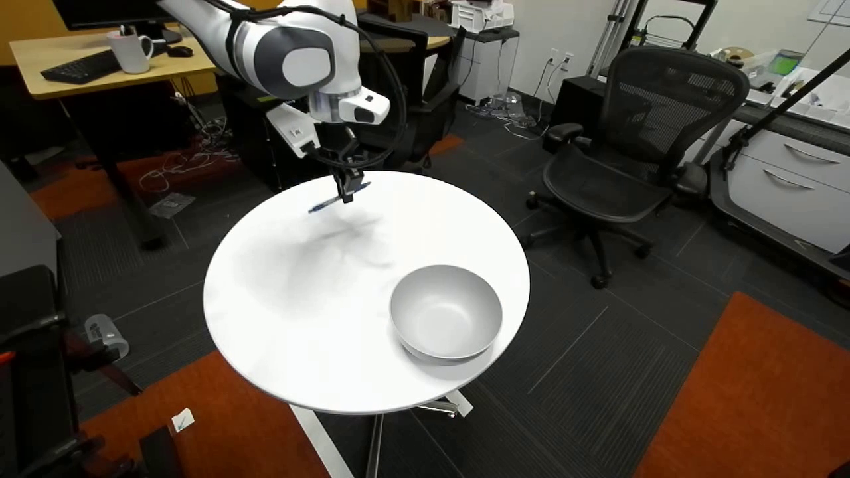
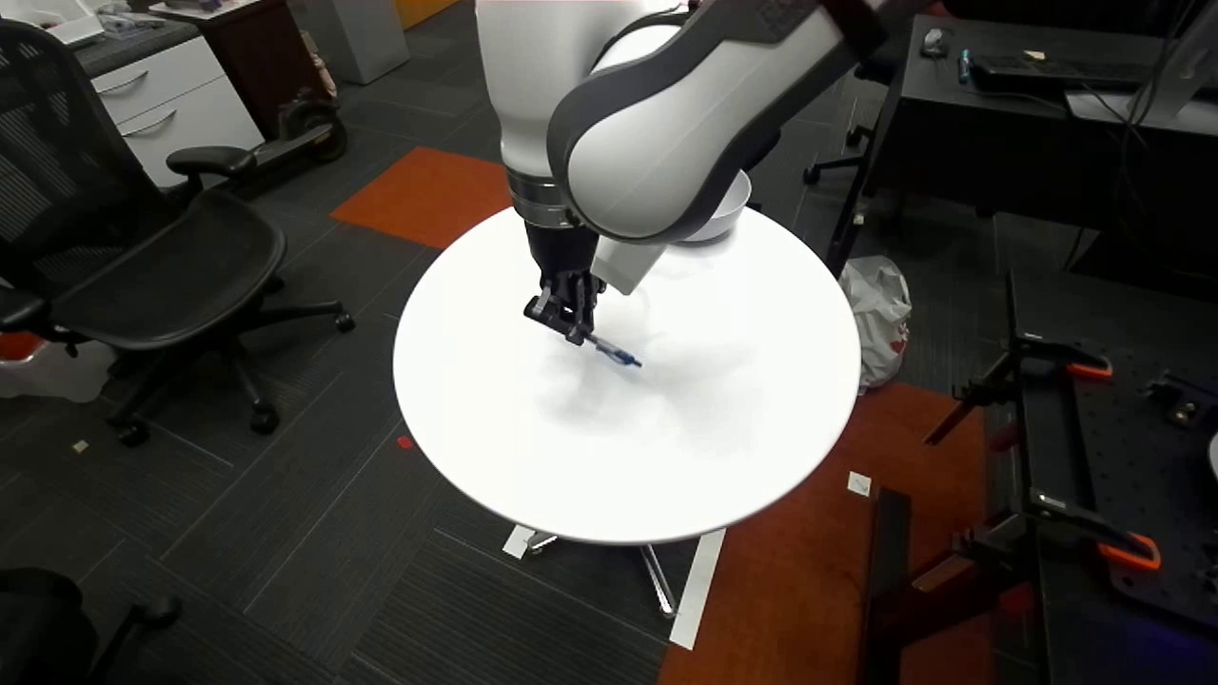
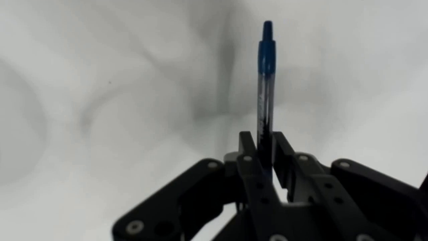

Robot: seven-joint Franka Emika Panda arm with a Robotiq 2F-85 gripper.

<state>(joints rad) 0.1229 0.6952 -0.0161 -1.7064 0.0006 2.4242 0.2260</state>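
Observation:
A blue pen (image 3: 266, 60) with a clear barrel points away between the fingertips of my gripper (image 3: 265, 137) in the wrist view. The jaws are narrow around it, and its rear part is hidden behind the fingers. A soft shadow lies to one side of the pen, so it appears to be above the white round table (image 1: 299, 345). Both exterior views show the pen (image 1: 325, 204) (image 2: 618, 355) slanting across the fingertips, low over the tabletop. On the same table a light grey bowl (image 1: 446, 312) stands upright, apart from the gripper; the arm partly covers this bowl (image 2: 731, 205) in an exterior view.
Beside the table is a black mesh office chair (image 1: 617, 146). A wooden desk (image 1: 40, 53) carries a white mug (image 1: 130, 53) and a keyboard behind the arm. In an exterior view a dark bench (image 2: 1094, 400) with orange-tipped clamps stands near the table, by a plastic bag (image 2: 875, 314).

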